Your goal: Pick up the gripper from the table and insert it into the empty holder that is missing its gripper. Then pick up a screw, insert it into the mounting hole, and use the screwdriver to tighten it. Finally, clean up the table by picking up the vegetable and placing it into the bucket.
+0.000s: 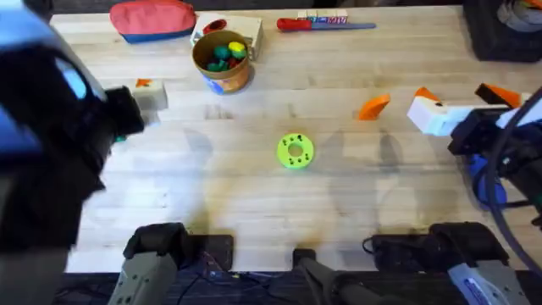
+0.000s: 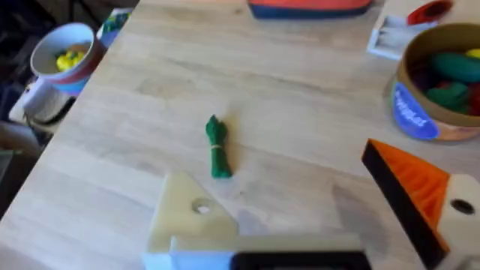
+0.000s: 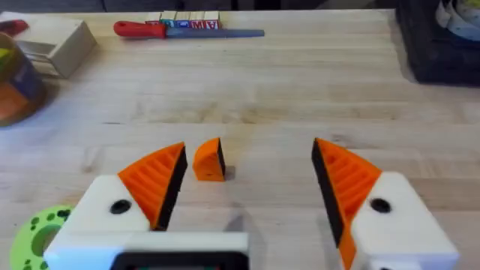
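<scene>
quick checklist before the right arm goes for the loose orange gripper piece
1. Right gripper open, both orange pads in place: ok.
2. The gripper lies free on the table, between and just beyond the right fingers: ok.
3. Nothing crowding it; the lime-green ring lies well apart: ok.
4. The holder on the left gripper is bare, its mounting hole showing, while the other finger carries its orange pad: ok, ready to receive.
5. A screw and the blue screwdriver for afterwards: cannot tell where they are.
6. The vegetable still lies on the table, the bucket upright and open: ok for cleanup later.
</scene>
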You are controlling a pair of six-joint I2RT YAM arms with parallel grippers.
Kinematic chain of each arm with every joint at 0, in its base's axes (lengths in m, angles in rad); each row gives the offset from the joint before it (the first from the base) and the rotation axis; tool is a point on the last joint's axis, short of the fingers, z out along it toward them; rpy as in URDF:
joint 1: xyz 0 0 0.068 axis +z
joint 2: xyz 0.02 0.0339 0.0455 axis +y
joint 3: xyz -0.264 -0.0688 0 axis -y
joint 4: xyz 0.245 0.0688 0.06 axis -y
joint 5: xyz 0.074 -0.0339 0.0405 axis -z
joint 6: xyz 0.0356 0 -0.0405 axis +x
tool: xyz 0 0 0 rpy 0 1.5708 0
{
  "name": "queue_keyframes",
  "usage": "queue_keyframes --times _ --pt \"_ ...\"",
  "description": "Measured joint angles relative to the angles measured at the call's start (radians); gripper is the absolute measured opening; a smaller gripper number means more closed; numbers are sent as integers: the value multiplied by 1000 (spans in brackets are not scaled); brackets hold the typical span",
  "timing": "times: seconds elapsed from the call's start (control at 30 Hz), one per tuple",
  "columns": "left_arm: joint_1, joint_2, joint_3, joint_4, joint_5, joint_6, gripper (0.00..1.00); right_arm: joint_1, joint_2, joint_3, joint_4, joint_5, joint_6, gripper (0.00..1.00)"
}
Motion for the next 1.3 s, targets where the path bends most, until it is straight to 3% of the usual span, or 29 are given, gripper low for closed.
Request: queue_keyframes --times 0.17,0.37,0.5,0.53,0.57,0.73,0.77,0.8,0.83,0.93,1.0,1.03,1.3 --pt "159 273 102 -10 63 -5 994 0 68 25 -3 0 0 991" --pt "349 444 140 42 200 -6 995 0 72 25 -3 0 0 992" --pt "431 512 141 52 259 -8 994 0 72 25 -3 0 0 992" --pt "443 525 141 52 269 -13 954 0 72 25 -3 0 0 992" --pt "449 533 141 52 276 -12 851 0 72 25 -3 0 0 992" --pt "450 525 141 50 316 32 69 0 72 25 -3 0 0 992" --pt "450 518 141 51 324 39 21 0 72 25 -3 0 0 992" --pt "447 509 141 50 337 42 13 0 72 25 -3 0 0 992" --pt "441 495 141 47 355 49 110 0 72 25 -3 0 0 992" --pt "390 432 141 35 423 59 574 0 72 25 -3 0 0 992" --pt "322 369 141 7 457 74 891 0 72 25 -3 0 0 992" --pt "274 331 141 -12 474 83 965 0 72 25 -3 0 0 992" --pt "-105 102 141 -85 523 112 988 0 72 25 -3 0 0 990"
